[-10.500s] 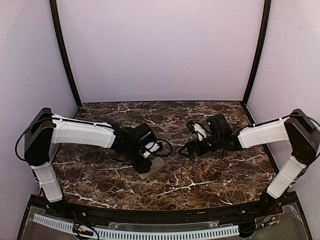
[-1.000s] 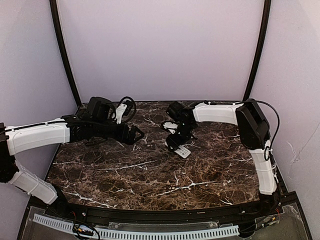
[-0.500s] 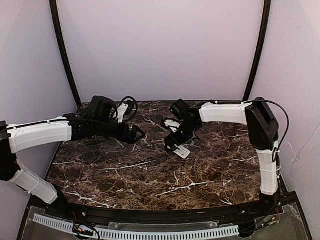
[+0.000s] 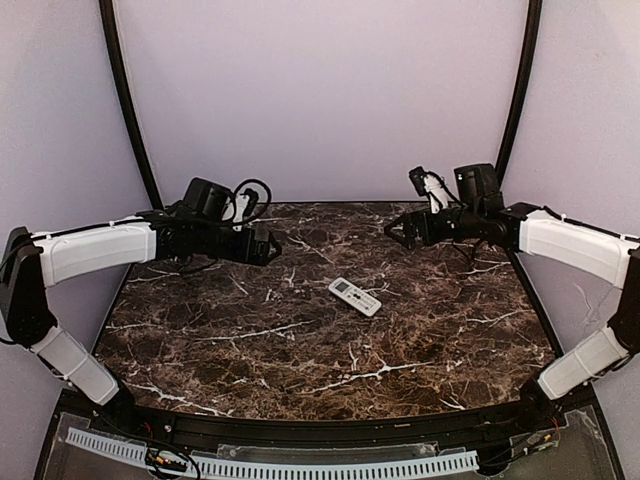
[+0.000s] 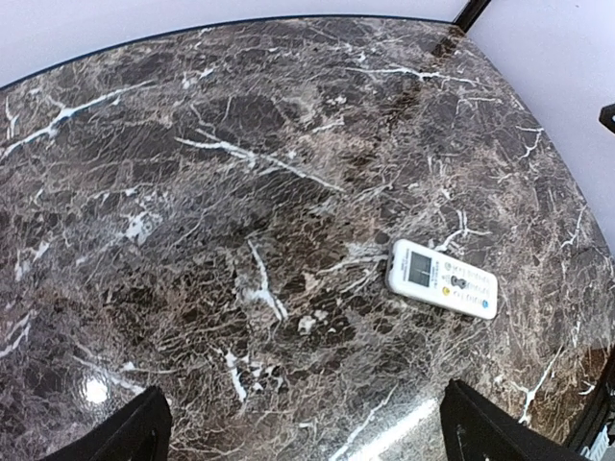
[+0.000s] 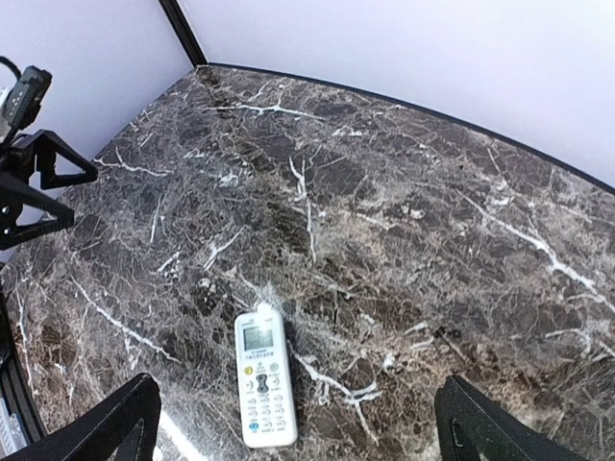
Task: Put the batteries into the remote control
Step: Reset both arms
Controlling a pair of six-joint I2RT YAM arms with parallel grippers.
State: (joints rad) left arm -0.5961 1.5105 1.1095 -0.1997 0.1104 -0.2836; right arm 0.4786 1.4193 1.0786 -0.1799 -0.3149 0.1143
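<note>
The remote control (image 4: 355, 296) lies flat and face up on the marble table near its middle, screen and buttons showing. It also shows in the left wrist view (image 5: 442, 279) and the right wrist view (image 6: 263, 375). My left gripper (image 4: 270, 248) hovers open at the back left, well clear of the remote, with nothing between its fingers (image 5: 307, 432). My right gripper (image 4: 398, 230) hangs open at the back right, above and behind the remote, also with nothing in it (image 6: 298, 411). No batteries are in view.
The dark marble table (image 4: 250, 350) is closed in by lilac walls with black corner posts (image 4: 128, 110). The left arm's gripper (image 6: 38, 178) shows at the left edge of the right wrist view. A black rail (image 4: 300, 432) runs along the near edge.
My right gripper opened, let go of the remote, rose and drew back to the right rear. The remote stays on the table. The left arm lifted slightly towards the back.
</note>
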